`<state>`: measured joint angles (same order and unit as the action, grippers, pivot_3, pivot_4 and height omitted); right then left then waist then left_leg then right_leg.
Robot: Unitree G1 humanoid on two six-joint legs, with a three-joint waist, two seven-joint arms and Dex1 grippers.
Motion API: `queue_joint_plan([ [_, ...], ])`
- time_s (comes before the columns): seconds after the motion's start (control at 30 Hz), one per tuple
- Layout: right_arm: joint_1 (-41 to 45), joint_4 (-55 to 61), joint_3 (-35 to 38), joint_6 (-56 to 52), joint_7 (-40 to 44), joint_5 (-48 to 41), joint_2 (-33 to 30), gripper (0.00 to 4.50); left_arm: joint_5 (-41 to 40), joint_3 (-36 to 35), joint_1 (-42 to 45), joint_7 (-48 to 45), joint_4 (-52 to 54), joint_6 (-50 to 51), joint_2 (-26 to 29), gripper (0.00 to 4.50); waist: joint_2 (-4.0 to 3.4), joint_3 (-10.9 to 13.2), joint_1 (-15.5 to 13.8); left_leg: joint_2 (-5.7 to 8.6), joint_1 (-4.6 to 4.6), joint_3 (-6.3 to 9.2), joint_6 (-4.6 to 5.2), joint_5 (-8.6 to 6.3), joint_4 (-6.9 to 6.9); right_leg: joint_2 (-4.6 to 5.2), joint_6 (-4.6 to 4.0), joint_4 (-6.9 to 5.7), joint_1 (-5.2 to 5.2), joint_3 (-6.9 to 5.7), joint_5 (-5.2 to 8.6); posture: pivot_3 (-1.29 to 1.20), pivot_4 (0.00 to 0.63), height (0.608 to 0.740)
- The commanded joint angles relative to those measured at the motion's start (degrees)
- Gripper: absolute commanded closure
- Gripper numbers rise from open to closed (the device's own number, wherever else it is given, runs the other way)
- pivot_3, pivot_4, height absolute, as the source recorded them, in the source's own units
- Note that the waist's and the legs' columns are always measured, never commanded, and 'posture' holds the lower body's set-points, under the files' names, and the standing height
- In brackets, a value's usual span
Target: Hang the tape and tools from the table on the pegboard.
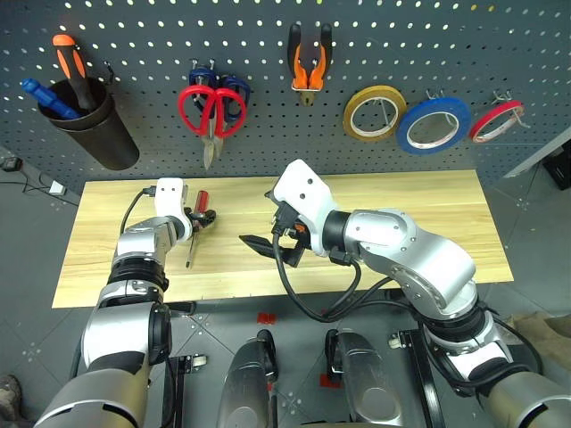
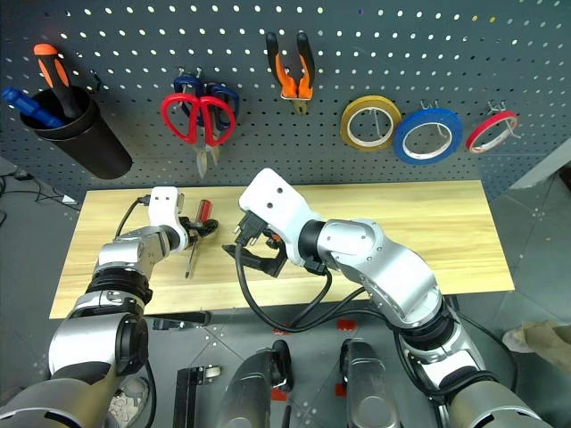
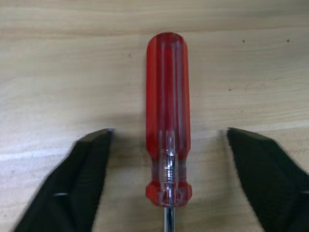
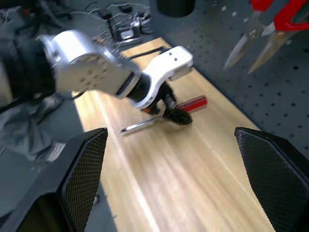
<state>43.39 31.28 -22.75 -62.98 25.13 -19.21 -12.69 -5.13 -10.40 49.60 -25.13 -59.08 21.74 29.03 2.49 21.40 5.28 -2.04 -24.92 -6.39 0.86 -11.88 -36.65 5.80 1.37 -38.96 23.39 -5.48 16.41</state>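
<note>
Screwdriver (image 3: 168, 125), translucent red fluted handle with a slim steel shaft, lies flat on the grained wooden table (image 1: 401, 223), left part. Left gripper (image 1: 202, 220) straddles the handle, black fingers parted, not touching. Right gripper (image 1: 263, 242) hovers mid-table, wide open, empty.

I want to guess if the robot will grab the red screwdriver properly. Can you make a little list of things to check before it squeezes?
1. Screwdriver lies flat on the table: ok.
2. Left gripper has a finger on each side of the red handle: ok.
3. Fingers touching the handle yet: not ok, gaps show on both sides.
4. Handle centred between the fingers: ok, roughly, though slightly nearer one finger.
5. Right gripper out of the way: ok, open and apart from the screwdriver.
6. Free spot on the pegboard for it: cannot tell; no free hook can be made out.
</note>
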Motion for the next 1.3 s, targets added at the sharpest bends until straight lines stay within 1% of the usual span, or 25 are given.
queue_joint_plan([
  [0.03,0.26,2.00,-0.77,1.77,0.80,-0.05,-0.54,0.00,1.17,1.68,-0.28,-2.52,-0.44,-1.60,0.96,1.92,0.00,0.00,0.10,0.00,0.00,0.00,0.00,0.00,0.00,0.00,0.00,-0.01,0.00,0.00,0.00,-0.29,0.393,0.740],
  [0.07,0.34,1.73,-0.95,2.30,0.86,0.19,-0.78,0.00,1.24,1.90,-0.61,-3.11,0.35,-1.86,1.26,2.19,0.01,-0.01,0.17,0.00,0.00,0.00,0.00,0.00,0.00,0.00,0.00,-0.01,0.00,0.00,0.00,-0.29,0.386,0.740],
  [0.2,0.25,0.83,-1.49,4.36,1.15,0.94,-1.70,0.00,1.21,2.61,-3.52,-6.17,6.10,-2.22,2.91,3.52,0.05,-0.04,0.51,0.01,-0.02,0.00,-0.01,0.00,0.00,0.00,0.00,0.00,0.00,0.00,0.00,-0.29,0.358,0.740],
  [0.23,0.16,0.78,-1.37,4.83,1.25,1.04,-1.90,0.00,1.23,2.72,-4.93,-6.52,8.80,-2.21,3.52,3.66,0.07,-0.05,0.76,0.00,-0.03,-0.01,-0.01,0.00,0.00,0.00,0.00,0.01,0.01,-0.01,0.00,-0.29,0.352,0.740],
  [0.3,-0.56,0.68,-1.09,7.36,1.40,1.73,-2.42,0.00,0.53,1.71,-9.20,-6.50,16.48,-4.71,4.37,3.66,0.11,-0.08,1.18,0.00,-0.06,0.00,-0.02,0.00,0.03,0.01,0.00,0.02,0.03,-0.02,0.00,-0.29,0.332,0.740],
  [0.37,-1.70,0.08,-1.11,9.62,1.16,2.85,-3.09,0.00,-0.97,0.06,-14.21,-6.16,25.21,-4.71,4.78,3.66,0.17,-0.18,1.31,0.00,-0.08,0.00,-0.03,0.01,0.05,0.02,0.00,0.02,0.05,0.00,0.00,-0.29,0.312,0.740],
  [0.43,-2.65,-0.79,-1.21,11.40,1.33,3.65,-3.49,0.00,-1.26,-0.37,-17.51,-5.88,30.52,-4.66,4.94,3.66,0.24,-0.26,1.32,0.00,-0.08,0.02,-0.04,0.02,0.05,0.03,-0.01,0.02,0.05,-0.04,0.00,-0.28,0.290,0.740],
  [0.5,-3.83,-0.78,-1.07,13.03,1.45,4.31,-4.32,0.00,-2.71,-2.00,-23.27,-5.43,40.17,-3.46,4.82,3.66,0.33,-0.35,1.37,0.03,-0.09,0.02,-0.04,0.02,0.02,0.06,-0.01,0.00,0.03,-0.06,-0.01,-0.28,0.270,0.740],
  [0.53,-4.36,-0.78,-0.94,14.03,1.70,4.58,-4.74,0.00,-2.72,-2.49,-25.92,-4.70,44.33,-3.80,4.74,3.66,0.41,-0.54,1.49,0.03,-0.11,0.03,-0.04,0.02,0.02,0.07,-0.01,0.00,0.03,-0.04,-0.01,-0.27,0.256,0.740],
  [0.63,-6.16,0.87,-0.65,17.18,3.55,4.96,-6.69,0.00,-0.19,-3.75,-34.46,-1.24,57.38,-9.49,4.21,3.66,0.53,-0.95,1.53,0.07,-0.13,0.05,-0.04,0.02,0.03,0.11,0.00,0.02,0.03,-0.05,-0.01,-0.27,0.235,0.740],
  [0.7,-6.89,1.73,0.45,17.93,4.52,3.94,-7.23,0.00,-0.09,-5.49,-38.01,1.61,63.94,-11.56,2.95,3.66,0.56,-1.35,1.51,0.08,-0.14,0.08,-0.04,0.01,0.05,0.13,0.00,0.02,0.02,-0.09,-0.01,-0.27,0.229,0.740],
  [0.77,-7.17,1.87,2.02,18.08,4.46,2.85,-6.54,0.00,0.30,-7.30,-39.39,4.88,67.69,-12.21,1.88,3.66,0.57,-1.78,1.36,0.08,-0.16,0.13,-0.04,0.02,0.04,0.13,-0.01,0.00,0.01,-0.15,-0.01,-0.26,0.225,0.740],
  [0.9,-6.45,2.04,5.83,17.03,3.15,0.89,-3.69,0.00,4.08,-10.62,-38.34,12.06,72.99,-14.83,2.06,3.66,0.68,-2.38,1.36,0.08,-0.14,0.22,-0.03,0.01,0.00,0.12,0.02,-0.05,-0.06,-0.23,-0.08,-0.27,0.221,0.740],
  [1.03,-6.12,3.16,9.18,15.40,1.93,-0.72,-2.03,0.00,6.20,-11.92,-35.76,16.60,76.21,-15.19,1.97,3.66,0.71,-3.14,1.40,0.11,-0.15,0.21,-0.02,0.01,0.00,0.12,0.05,-0.04,-0.06,-0.22,-0.12,-0.28,0.218,0.740],
  [1.13,-6.05,3.66,11.17,14.36,1.37,-2.00,-1.53,0.00,5.88,-11.98,-31.50,18.45,76.81,-15.07,1.93,3.66,0.81,-3.43,1.27,0.11,-0.15,0.23,-0.02,0.01,-0.01,0.12,0.05,-0.04,-0.07,-0.24,-0.12,-0.29,0.214,0.740],
  [1.23,-5.71,3.65,12.93,13.24,0.84,-3.03,-1.07,0.00,5.04,-11.97,-25.41,19.56,76.06,-14.54,2.81,3.66,0.91,-3.52,1.30,0.11,-0.15,0.23,-0.01,0.01,-0.09,0.11,0.05,-0.07,-0.09,-0.23,-0.13,-0.30,0.210,0.740],
  [1.3,-4.95,3.42,15.65,11.01,-0.94,-5.34,0.95,0.00,4.62,-12.85,-20.14,20.79,73.77,-14.43,3.70,3.66,0.92,-3.57,1.38,0.11,-0.16,0.23,-0.01,0.01,-0.15,0.10,0.06,-0.11,-0.10,-0.22,-0.13,-0.30,0.208,0.740],
])
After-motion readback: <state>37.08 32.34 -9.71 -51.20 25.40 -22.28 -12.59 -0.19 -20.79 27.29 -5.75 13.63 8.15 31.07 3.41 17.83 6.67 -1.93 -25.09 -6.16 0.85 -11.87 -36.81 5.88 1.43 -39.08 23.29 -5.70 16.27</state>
